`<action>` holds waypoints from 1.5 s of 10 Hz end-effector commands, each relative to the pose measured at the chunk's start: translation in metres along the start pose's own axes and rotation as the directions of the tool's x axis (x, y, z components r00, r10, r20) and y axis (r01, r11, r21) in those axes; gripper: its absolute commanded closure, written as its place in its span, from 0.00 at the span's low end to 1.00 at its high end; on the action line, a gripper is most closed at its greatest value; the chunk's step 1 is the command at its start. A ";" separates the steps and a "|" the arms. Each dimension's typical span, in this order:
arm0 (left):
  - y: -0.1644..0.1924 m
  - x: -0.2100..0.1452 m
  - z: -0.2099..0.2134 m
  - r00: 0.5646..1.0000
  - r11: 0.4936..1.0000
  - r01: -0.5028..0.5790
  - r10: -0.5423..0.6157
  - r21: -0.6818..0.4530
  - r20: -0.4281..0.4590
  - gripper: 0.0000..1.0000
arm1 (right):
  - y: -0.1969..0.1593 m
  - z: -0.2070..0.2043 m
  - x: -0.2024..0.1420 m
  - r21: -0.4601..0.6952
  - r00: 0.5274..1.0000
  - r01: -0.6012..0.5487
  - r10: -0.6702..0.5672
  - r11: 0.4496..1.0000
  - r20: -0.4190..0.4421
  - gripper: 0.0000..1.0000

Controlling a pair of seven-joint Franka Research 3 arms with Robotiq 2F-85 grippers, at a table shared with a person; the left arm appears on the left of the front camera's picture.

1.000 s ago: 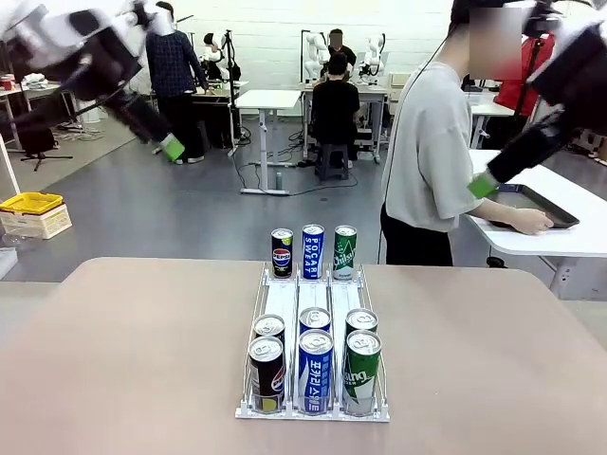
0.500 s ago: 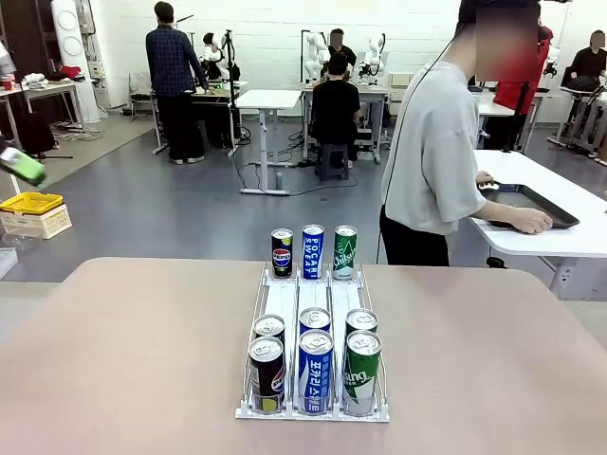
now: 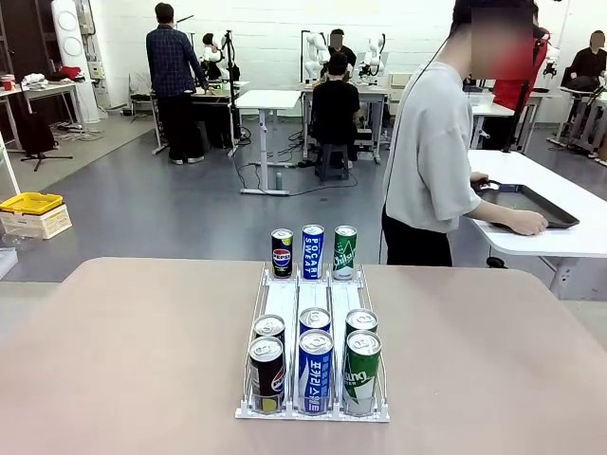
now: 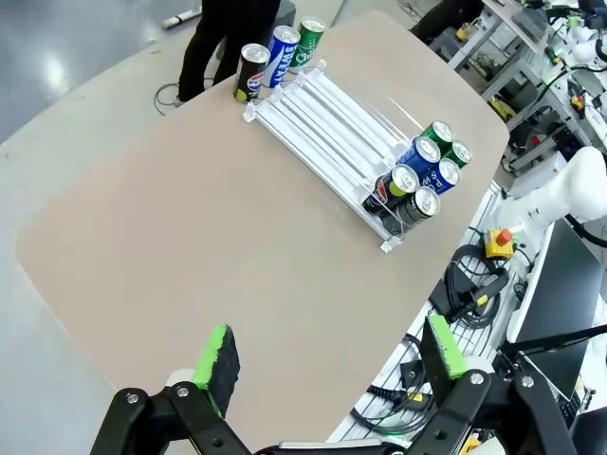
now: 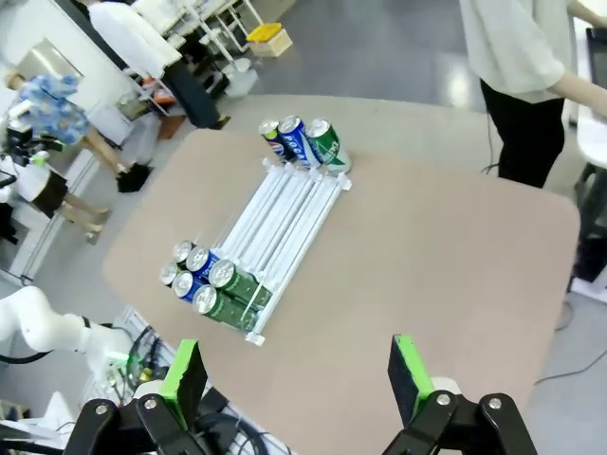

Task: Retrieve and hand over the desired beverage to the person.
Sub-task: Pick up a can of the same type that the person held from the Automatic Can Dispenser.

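I've got the left claw hanging high above the desk, green pads spread wide with nothing between them. The right claw is likewise spread wide and empty, high over the desk.

The desk top is bare on both sides of the rack, right out to its rounded corners, so there is free room to the left and right. The white rack sits mid-desk and runs from the near edge toward the far edge in three lanes.

I count nine cans. Three stand at the far end: one black, one blue, one green. Six are at the near end in two rows of three, in the same colour order. The middle stretch of each lane is bare.

The person stands beyond the far right corner, turned sideways. Their hands are at a dark tray on a white side desk.
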State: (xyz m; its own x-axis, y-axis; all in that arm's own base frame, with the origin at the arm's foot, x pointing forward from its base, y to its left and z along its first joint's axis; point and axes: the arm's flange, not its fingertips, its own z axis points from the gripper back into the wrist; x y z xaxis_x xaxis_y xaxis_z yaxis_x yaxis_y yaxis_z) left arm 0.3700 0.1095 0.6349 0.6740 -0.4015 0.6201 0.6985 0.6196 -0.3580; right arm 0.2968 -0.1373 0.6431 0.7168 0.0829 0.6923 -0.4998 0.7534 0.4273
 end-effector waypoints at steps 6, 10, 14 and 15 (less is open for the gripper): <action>0.005 -0.004 0.001 1.000 1.000 -0.005 0.005 -0.009 0.008 0.00 | 0.000 0.000 0.000 0.000 1.000 0.000 0.000 1.000 0.000 0.00; 0.005 -0.004 0.001 1.000 1.000 -0.005 0.005 -0.009 0.008 0.00 | 0.000 0.000 0.000 0.000 1.000 0.000 0.000 1.000 0.000 0.00; 0.005 -0.004 0.001 1.000 1.000 -0.005 0.005 -0.009 0.008 0.00 | 0.000 0.000 0.000 0.000 1.000 0.000 0.000 1.000 0.000 0.00; 0.005 -0.004 0.001 1.000 1.000 -0.005 0.005 -0.009 0.008 0.00 | 0.000 0.000 0.000 0.000 1.000 0.000 0.000 1.000 0.000 0.00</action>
State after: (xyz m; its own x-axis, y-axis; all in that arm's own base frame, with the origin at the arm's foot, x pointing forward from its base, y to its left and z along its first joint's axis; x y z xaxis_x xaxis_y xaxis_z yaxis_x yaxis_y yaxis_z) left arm 0.3711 0.1126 0.6321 0.6825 -0.3951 0.6149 0.6897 0.6267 -0.3628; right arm 0.2936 -0.1378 0.6412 0.7222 0.0795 0.6871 -0.4816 0.7708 0.4170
